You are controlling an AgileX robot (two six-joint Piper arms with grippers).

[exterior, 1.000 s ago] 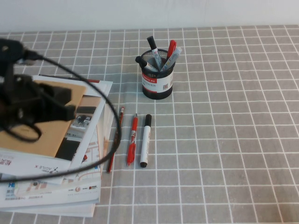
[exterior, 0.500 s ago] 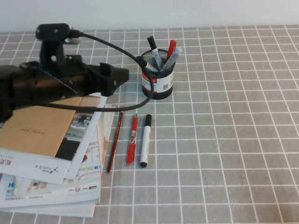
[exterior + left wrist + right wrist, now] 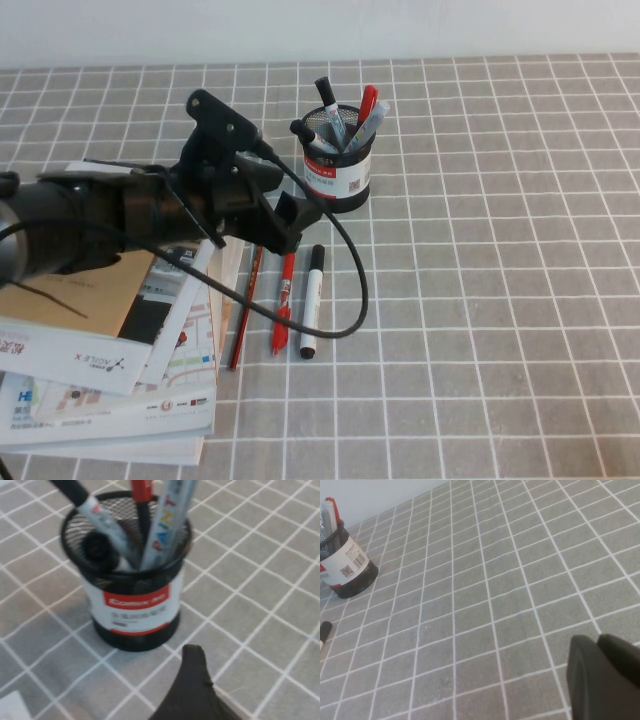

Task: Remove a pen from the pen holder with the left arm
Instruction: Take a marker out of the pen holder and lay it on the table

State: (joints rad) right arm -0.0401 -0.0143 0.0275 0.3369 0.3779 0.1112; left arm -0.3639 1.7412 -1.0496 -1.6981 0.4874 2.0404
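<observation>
From the high view, my left gripper (image 3: 288,222) hangs low over the table, just in front of the pen holder (image 3: 338,178) and a little to its left, not touching it. I cannot tell whether it is open or closed, and I see no pen in it. So I judge the pick not yet made: the reach in, the grasp and the lift are all left to do. The mesh holder stands upright on the tiles with four things in it: a black-capped marker (image 3: 329,104), a red pen (image 3: 367,101), a silver paint marker (image 3: 371,124) and a stubby black marker (image 3: 304,131) leaning left. A pencil (image 3: 247,298), a loose red pen (image 3: 284,298) and a white marker (image 3: 312,300) lie on the tiles in front, beside a stack of booklets (image 3: 100,360).

In the left wrist view the holder is close ahead, its contents leaning on the rim and nothing gripped.

In the right wrist view my right gripper (image 3: 598,645) sits over bare tiles, well apart from the holder. Its jaws are pressed together and hold nothing.
</observation>
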